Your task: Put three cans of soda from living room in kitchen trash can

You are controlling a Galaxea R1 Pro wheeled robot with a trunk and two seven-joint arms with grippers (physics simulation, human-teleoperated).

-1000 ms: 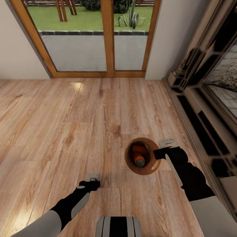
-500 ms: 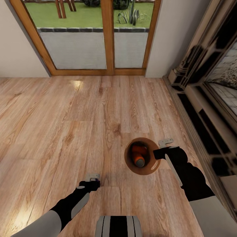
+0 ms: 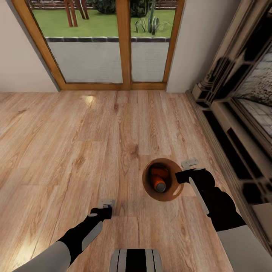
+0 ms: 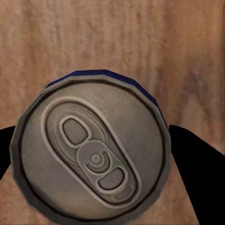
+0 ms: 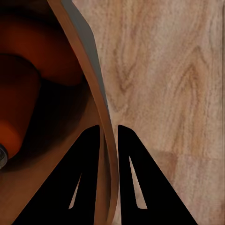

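The tash can, seen from above with its brown inner wall, hangs over the living room's wood floor. My right gripper is shut on its rim. In the right wrist view the thin wall runs between my right gripper fingers. An orange can of soda lies inside the bin, also seen as the orange can. My left gripper is shut on a dark blue can of soda, its silvery top facing the left wrist camera, with dark fingers on either side.
Wood-framed glass doors stand ahead across the plank floor. The fireplace surround runs along the right side, close to my right arm. Pale walls flank the doors. Open floor stretches ahead and to the left.
The whole view has shifted slightly, so the camera moved. Both arms, the bin and the cans keep their places relative to me.
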